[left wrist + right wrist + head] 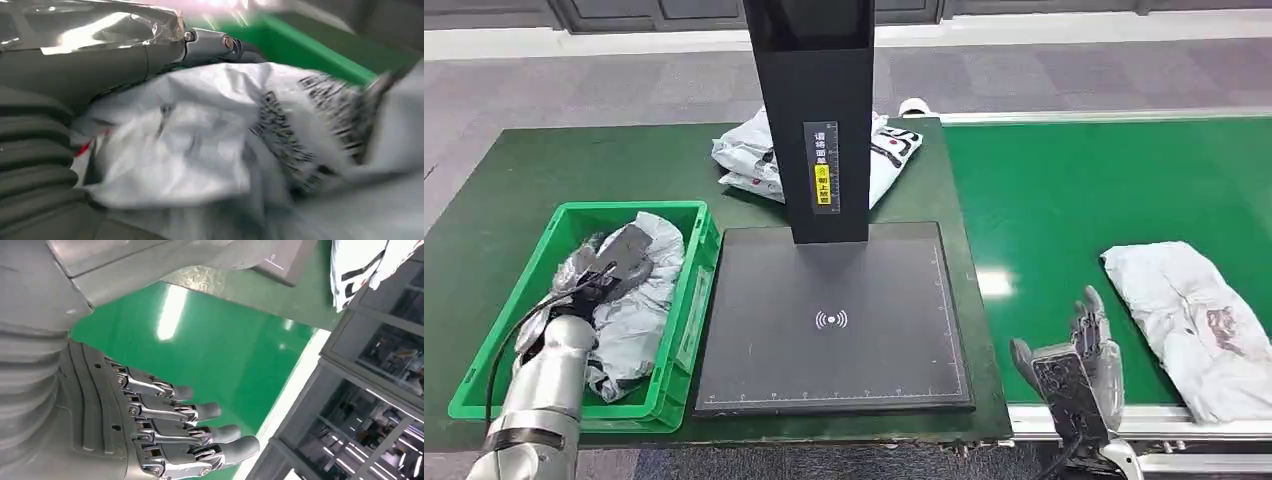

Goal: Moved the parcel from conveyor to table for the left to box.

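Head view is showing the green conveyor (1064,200) running along the right, and a grey-white plastic parcel (1199,325) is lying on it near the belt's near edge, crumpled, with a reddish print on its skin. Its long axis is slanting from the far left toward the near right, and its near end is running out of the picture. Left of the belt, a dark green table (524,170) is carrying a black scanner plate (834,320) and a green box (686,290) holding grey bags. The right hand (1079,350) is hovering over the belt just beside the parcel, fingers straight, slightly apart, gripping nothing. The left hand (599,275) is moving inside the box among the bags; the left wrist view is blurred, so I cannot tell how its fingers lie.
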Available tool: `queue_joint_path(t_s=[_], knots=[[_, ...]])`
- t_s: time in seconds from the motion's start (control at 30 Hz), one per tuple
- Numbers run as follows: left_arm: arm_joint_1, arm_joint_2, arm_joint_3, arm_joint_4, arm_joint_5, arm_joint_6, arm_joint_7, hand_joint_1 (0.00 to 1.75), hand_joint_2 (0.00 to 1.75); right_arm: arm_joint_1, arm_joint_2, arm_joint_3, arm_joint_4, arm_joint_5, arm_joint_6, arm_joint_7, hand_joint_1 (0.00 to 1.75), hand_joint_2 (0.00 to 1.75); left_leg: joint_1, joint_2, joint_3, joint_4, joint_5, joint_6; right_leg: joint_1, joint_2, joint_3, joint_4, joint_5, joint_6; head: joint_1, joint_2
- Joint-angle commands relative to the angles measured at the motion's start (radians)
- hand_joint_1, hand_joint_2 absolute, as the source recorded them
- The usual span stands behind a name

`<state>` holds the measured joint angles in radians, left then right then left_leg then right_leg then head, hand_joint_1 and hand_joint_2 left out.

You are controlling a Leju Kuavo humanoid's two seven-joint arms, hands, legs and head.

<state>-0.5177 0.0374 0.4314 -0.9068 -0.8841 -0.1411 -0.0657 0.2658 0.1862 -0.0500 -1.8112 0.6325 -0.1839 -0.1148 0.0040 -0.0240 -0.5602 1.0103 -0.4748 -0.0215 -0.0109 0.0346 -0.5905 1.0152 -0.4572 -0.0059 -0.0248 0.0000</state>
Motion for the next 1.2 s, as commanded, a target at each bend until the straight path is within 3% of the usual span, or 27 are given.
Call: queue_joint_path(t_s=[0.03, 0.13, 0.2, 0.3, 0.43, 0.53, 1.17, 1.2], knots=[[-0.048, -0.016, 0.096, 0.061, 0.279, -0.193, -0.108, 0.00, 0.00, -0.010, -0.033, -0.026, 0.070, -0.020, -0.009, -0.004, 0.00, 1.75, 0.001, 0.000, 0.000, -0.002, 0.001, 0.000, 0.002, -0.004, 0.002, -0.003, 0.001, 0.000, 0.000, 0.000], [-0.048, -0.016, 0.096, 0.061, 0.279, -0.193, -0.108, 0.00, 0.00, -0.010, -0.033, -0.026, 0.070, -0.020, -0.009, -0.004, 0.00, 1.75, 0.001, 0.000, 0.000, -0.001, 0.000, 0.000, 0.001, -0.002, 0.001, -0.001, 0.000, 0.000, 0.000, 0.000], [-0.024, -0.020, 0.100, 0.022, 0.441, -0.287, -0.123, 0.00, 0.00, -0.015, -0.041, -0.017, 0.076, -0.026, -0.012, -0.005, 0.00, 1.75, 0.001, 0.000, 0.000, 0.000, 0.000, 0.000, 0.001, -0.003, 0.001, -0.001, 0.000, 0.000, 0.000, 0.000], [0.036, -0.022, 0.064, -0.067, 0.548, -0.307, -0.117, 0.00, 0.00, -0.020, -0.045, -0.008, 0.090, -0.029, -0.017, -0.008, 0.00, 1.75, 0.002, 0.002, 0.001, -0.002, 0.001, 0.001, 0.002, -0.003, 0.002, -0.004, 0.002, 0.000, 0.000, 0.000], [0.098, -0.030, 0.019, -0.175, 0.581, -0.242, -0.075, 0.00, 0.00, -0.012, -0.048, -0.001, 0.089, -0.026, -0.023, -0.010, 0.00, 1.75, 0.001, 0.002, 0.000, -0.001, 0.000, 0.000, 0.001, -0.001, 0.001, -0.002, 0.000, 0.000, 0.000, 0.000], [0.117, -0.036, -0.001, -0.231, 0.588, -0.113, -0.070, 0.00, 0.00, -0.007, -0.053, 0.003, 0.097, -0.028, -0.026, -0.011, 0.00, 1.75, 0.001, 0.001, 0.000, -0.002, 0.001, 0.001, 0.002, -0.004, 0.002, -0.004, 0.001, 0.000, 0.000, 0.000], [0.122, -0.039, -0.012, -0.250, 0.591, -0.102, -0.062, 0.00, 0.00, -0.008, -0.054, 0.002, 0.100, -0.029, -0.026, -0.012, 0.00, 1.75, 0.001, 0.000, -0.001, -0.001, 0.000, 0.000, 0.001, -0.004, 0.001, -0.002, 0.000, 0.000, 0.000, 0.000], [0.131, -0.047, -0.018, -0.277, 0.575, -0.023, -0.082, 0.00, 0.00, -0.012, -0.057, 0.001, 0.104, -0.030, -0.019, -0.008, 0.00, 1.75, 0.001, 0.000, 0.000, -0.002, 0.001, 0.001, 0.002, -0.005, 0.002, -0.003, 0.001, 0.000, 0.000, 0.000]])
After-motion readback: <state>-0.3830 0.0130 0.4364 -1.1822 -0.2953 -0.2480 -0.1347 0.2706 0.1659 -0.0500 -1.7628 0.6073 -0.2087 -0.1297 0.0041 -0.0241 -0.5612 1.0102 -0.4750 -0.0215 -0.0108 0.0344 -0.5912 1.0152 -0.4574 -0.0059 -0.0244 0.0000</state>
